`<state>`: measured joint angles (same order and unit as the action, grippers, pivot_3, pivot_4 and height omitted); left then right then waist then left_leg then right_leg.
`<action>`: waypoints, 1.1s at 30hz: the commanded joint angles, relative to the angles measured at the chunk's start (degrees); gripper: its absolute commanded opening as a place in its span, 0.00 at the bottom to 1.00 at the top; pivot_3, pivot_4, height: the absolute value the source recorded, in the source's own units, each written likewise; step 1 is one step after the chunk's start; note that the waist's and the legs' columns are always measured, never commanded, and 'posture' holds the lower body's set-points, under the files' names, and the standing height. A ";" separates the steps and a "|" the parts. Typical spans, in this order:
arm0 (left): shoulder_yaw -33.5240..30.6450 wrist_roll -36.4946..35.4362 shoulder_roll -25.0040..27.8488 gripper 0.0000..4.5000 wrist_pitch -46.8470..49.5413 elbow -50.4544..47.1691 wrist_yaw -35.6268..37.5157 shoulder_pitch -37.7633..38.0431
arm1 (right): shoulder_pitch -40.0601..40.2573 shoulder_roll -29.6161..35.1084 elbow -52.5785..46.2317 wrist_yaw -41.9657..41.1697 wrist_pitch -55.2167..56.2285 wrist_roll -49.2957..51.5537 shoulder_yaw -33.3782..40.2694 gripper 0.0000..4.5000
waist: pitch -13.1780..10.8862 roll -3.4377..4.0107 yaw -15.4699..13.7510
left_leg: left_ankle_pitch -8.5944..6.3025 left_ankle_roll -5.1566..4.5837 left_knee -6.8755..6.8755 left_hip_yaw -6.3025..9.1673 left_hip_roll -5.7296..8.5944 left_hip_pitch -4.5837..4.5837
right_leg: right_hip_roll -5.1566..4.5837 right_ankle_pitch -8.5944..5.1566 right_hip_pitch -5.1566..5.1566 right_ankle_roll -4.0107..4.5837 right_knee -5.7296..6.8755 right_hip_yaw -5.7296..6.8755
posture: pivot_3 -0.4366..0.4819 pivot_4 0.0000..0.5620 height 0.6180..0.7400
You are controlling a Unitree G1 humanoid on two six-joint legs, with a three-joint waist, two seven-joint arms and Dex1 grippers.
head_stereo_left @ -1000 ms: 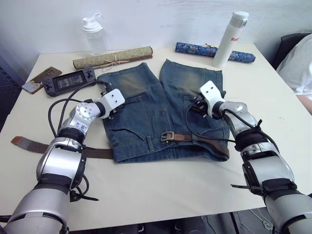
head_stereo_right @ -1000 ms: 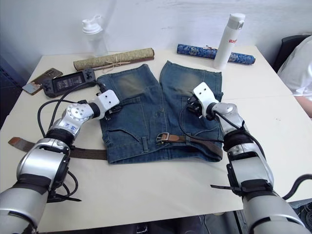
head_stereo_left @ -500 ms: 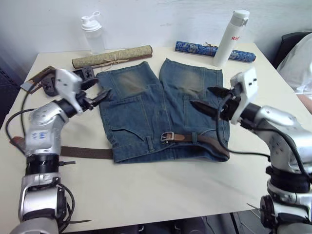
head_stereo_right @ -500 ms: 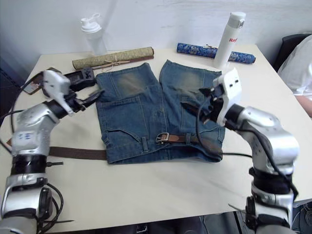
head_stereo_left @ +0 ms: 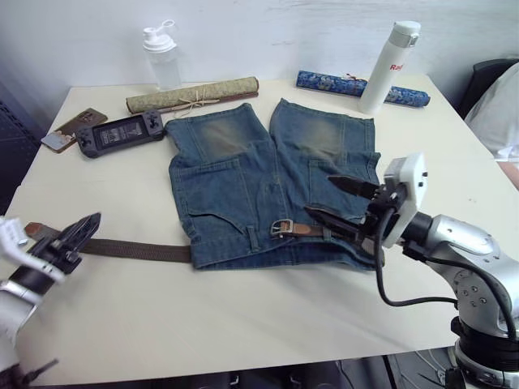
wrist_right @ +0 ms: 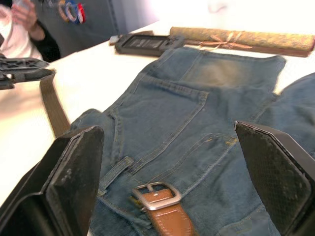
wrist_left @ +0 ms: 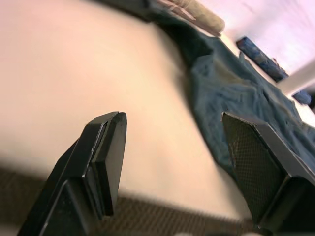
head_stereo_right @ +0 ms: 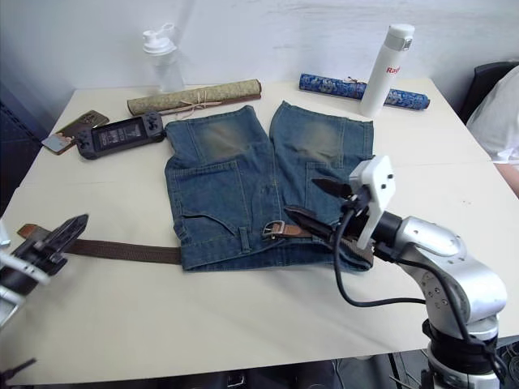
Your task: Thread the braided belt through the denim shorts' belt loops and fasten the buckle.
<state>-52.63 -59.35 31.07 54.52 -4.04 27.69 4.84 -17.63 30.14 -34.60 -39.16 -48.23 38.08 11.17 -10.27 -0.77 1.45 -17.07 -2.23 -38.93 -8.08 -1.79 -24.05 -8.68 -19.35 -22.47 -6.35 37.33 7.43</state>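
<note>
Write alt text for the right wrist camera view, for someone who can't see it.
Open black right pincer hovers above blue denim shorts, its fingers either side of a silver metal buckle on a tan leather belt end. A dark-brown braided belt trails across the cream table toward the left pincer; beyond lie a rolled mat and a black handheld console.

Open right hand [head_stereo_right: 319, 203] above belted denim shorts [head_stereo_right: 235, 174]

The braided belt [head_stereo_left: 134, 250] runs under the denim shorts [head_stereo_left: 268, 182], its middle stretch hidden. A person [head_stereo_left: 496, 113] is cut off by the edge.
</note>
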 commanded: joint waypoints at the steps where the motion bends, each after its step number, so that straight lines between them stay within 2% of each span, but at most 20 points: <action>1: -2.59 -8.66 -0.98 0.75 3.58 -4.42 3.45 5.39 | 0.32 1.02 -0.86 0.85 3.50 -1.95 -1.62 0.99 | 0.00 0.00 -0.13 | -0.01 0.01 0.00 0.02 0.01 0.00 | -0.01 0.00 0.00 0.00 -0.09 0.01 | 0.48 0.27 0.82; 3: -1.87 -10.51 -1.36 0.75 4.63 -4.75 4.88 8.57 | 0.37 1.03 -0.42 1.37 4.33 -2.50 -2.29 0.99 | 0.01 -0.02 -0.11 | -0.03 0.04 0.01 0.03 -0.02 -0.01 | -0.08 0.00 0.01 0.01 -0.15 -0.02 | 0.48 0.27 0.82; 6: -0.34 -9.64 -2.00 0.75 4.03 -2.00 4.08 10.91 | 0.00 0.79 -0.07 2.31 4.97 -2.56 -2.64 0.99 | 0.01 -0.02 -0.02 | -0.05 0.07 0.03 0.04 -0.01 0.00 | -0.14 -0.01 0.00 0.03 -0.17 -0.03 | 0.48 0.27 0.82; 11: 0.16 -9.72 -2.14 0.75 3.92 4.65 -3.32 6.78 | -0.27 1.00 0.12 3.60 5.89 -2.90 -2.71 0.99 | 0.02 -0.03 -0.17 | -0.05 0.07 0.11 0.06 -0.03 0.01 | -0.14 -0.02 -0.02 0.06 -0.19 -0.01 | 0.48 0.27 0.82; 20: 3.69 -13.05 -1.38 0.75 9.14 8.48 -14.14 -2.52 | -0.81 0.68 0.02 5.53 7.09 -3.15 -2.97 0.99 | 0.06 0.03 -1.29 | -0.03 0.04 0.10 0.05 0.01 0.08 | -0.20 -0.02 0.01 0.06 -0.06 -0.01 | 0.48 0.27 0.82; 33: 2.54 -17.35 -4.44 0.75 6.02 12.76 -23.15 -9.56 | -1.77 -0.16 0.49 8.18 8.09 -3.38 -3.64 0.99 | 0.07 0.03 -1.47 | -0.01 0.02 0.09 0.04 0.07 0.08 | -0.12 -0.02 0.00 0.05 0.01 0.01 | 0.48 0.27 0.82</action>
<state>-50.30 -76.56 27.31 61.52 7.57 6.90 -4.46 -18.66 30.33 -33.38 -31.49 -41.47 34.34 7.11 -10.21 -0.73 -0.01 -17.08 -2.21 -38.85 -8.04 -1.73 -23.97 -8.77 -19.37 -22.46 -6.30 37.34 7.44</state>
